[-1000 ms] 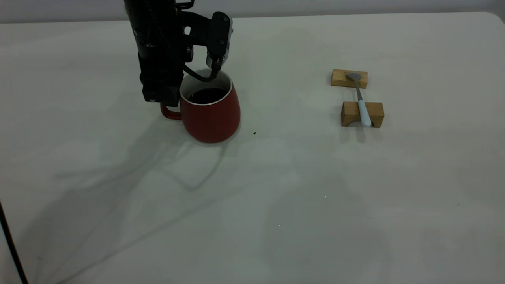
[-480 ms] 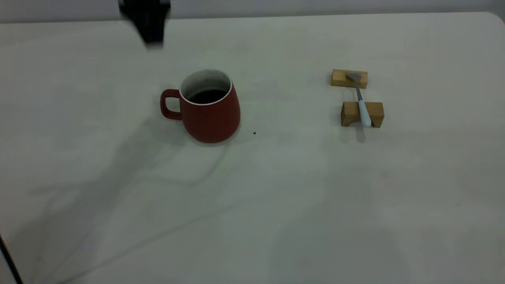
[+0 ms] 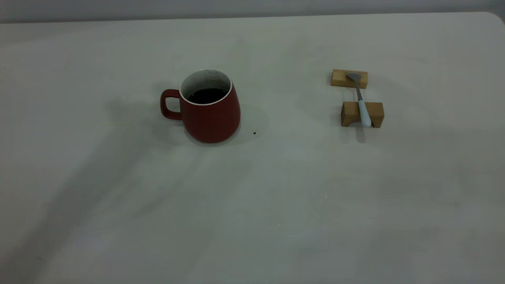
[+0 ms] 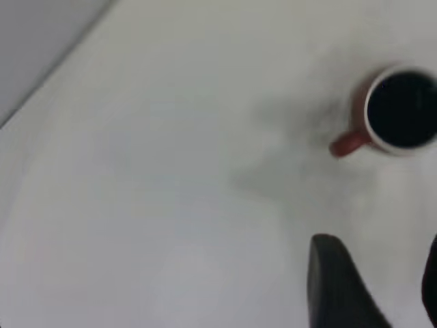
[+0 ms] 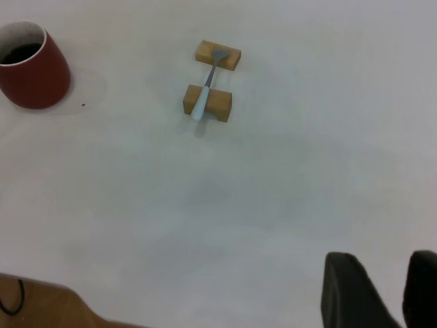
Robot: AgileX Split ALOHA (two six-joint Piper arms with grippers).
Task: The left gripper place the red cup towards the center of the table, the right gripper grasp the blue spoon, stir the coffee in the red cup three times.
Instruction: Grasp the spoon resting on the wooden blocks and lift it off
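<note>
The left gripper (image 4: 372,287), a black arm end with dark blurred fingers, hangs high over the large plain off-white table (image 3: 252,205) with its two fingers spread apart and nothing between them; it shows only in its own wrist view and is out of the exterior view. Well apart from it, out beyond its fingertips, stands the dark red mug with a loop handle, white rim and speckled whitish inside, the red cup (image 3: 210,105), upright on the table with its handle turned toward the left arm's side. Inside the cup sits the coffee (image 3: 208,95), a dark, nearly black liquid lying below the rim. The right gripper (image 5: 382,290), likewise a black arm end with dark fingers, hangs high over the table with a gap between its fingers, gripping nothing, and it too is seen only from its own wrist camera. Far out ahead of it lies the blue spoon (image 3: 361,100), slim, with a grey metal bowl and a pale blue-white handle. Its bowl rests on a flat wooden block (image 3: 349,78) and its handle lies across the top of a second, arched wooden block (image 3: 362,114). A tiny dark speck (image 3: 254,133) sits on the table just beside the cup's base, on the spoon's side.
</note>
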